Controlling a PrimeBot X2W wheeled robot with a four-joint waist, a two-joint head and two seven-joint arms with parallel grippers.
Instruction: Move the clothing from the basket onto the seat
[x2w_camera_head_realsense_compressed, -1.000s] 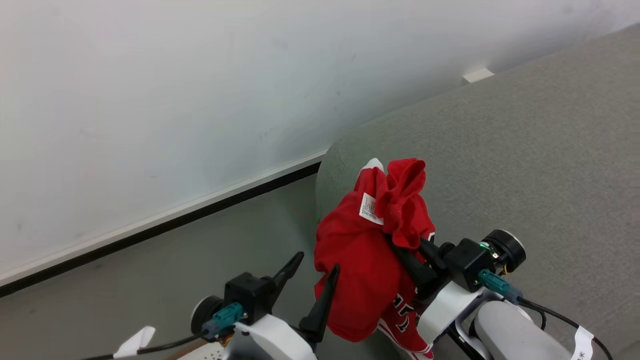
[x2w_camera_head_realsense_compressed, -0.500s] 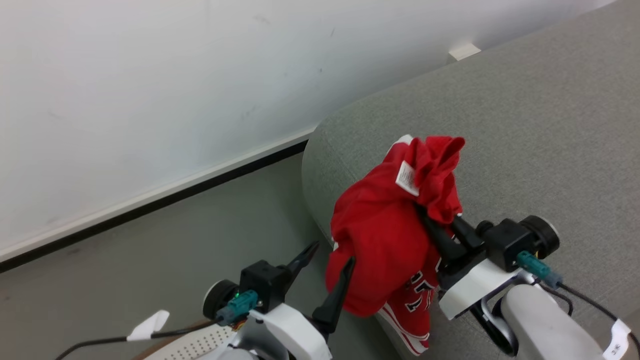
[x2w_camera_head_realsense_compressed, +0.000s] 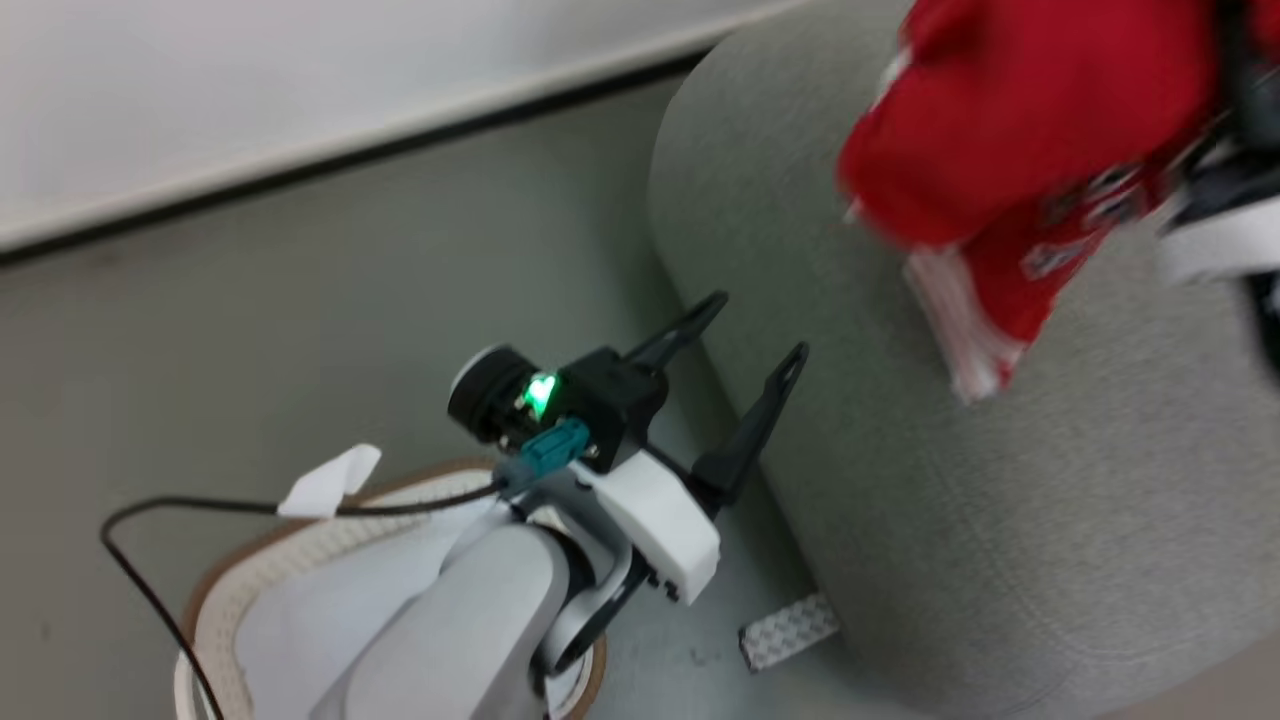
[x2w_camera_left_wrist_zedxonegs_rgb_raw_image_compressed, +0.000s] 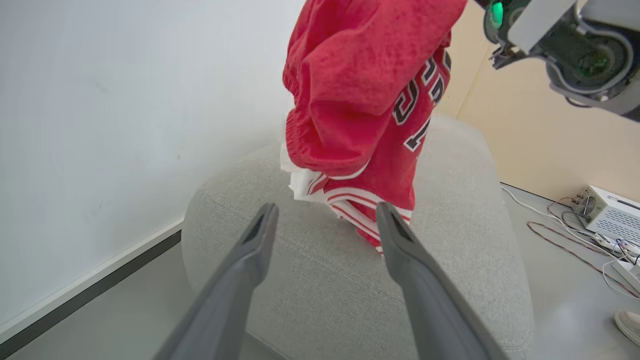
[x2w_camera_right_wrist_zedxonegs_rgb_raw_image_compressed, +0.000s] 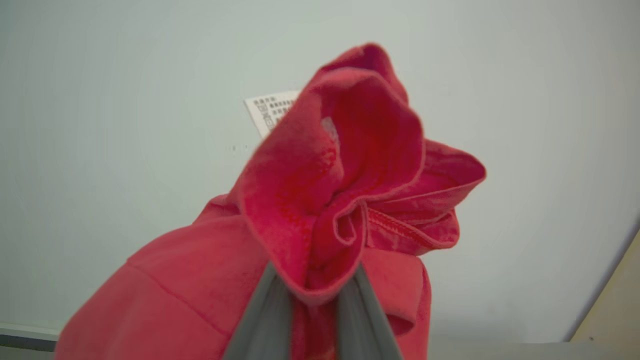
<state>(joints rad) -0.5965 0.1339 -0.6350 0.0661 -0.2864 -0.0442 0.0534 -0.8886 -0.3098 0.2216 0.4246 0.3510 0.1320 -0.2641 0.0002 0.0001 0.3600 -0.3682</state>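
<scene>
The red clothing (x2w_camera_right_wrist_zedxonegs_rgb_raw_image_compressed: 325, 175) with white trim and numerals hangs bunched from my right gripper (x2w_camera_right_wrist_zedxonegs_rgb_raw_image_compressed: 312, 287), which is shut on a fold of it. In the head view the clothing (x2w_camera_head_realsense_compressed: 1000, 130) is blurred at the top right, above the grey seat (x2w_camera_head_realsense_compressed: 1000, 520). From the left wrist, the clothing (x2w_camera_left_wrist_zedxonegs_rgb_raw_image_compressed: 360, 90) dangles with its striped hem just over the seat's (x2w_camera_left_wrist_zedxonegs_rgb_raw_image_compressed: 450, 290) rounded end. My left gripper (x2w_camera_head_realsense_compressed: 750, 335) stands open beside the seat's edge, nothing between its fingers (x2w_camera_left_wrist_zedxonegs_rgb_raw_image_compressed: 267, 215). The basket (x2w_camera_head_realsense_compressed: 225, 568) lies at the lower left under my left arm.
The plain white bottom of the basket shows. A white wall with a dark baseboard (x2w_camera_head_realsense_compressed: 300, 170) runs behind the grey floor. A patterned grey strip (x2w_camera_head_realsense_compressed: 790, 630) lies on the floor by the seat. Cables and a white box (x2w_camera_left_wrist_zedxonegs_rgb_raw_image_compressed: 605, 215) sit on the floor beyond it.
The head camera has tilted down and the picture has shifted. My right gripper has carried the clothing farther out over the seat. The left gripper stays open.
</scene>
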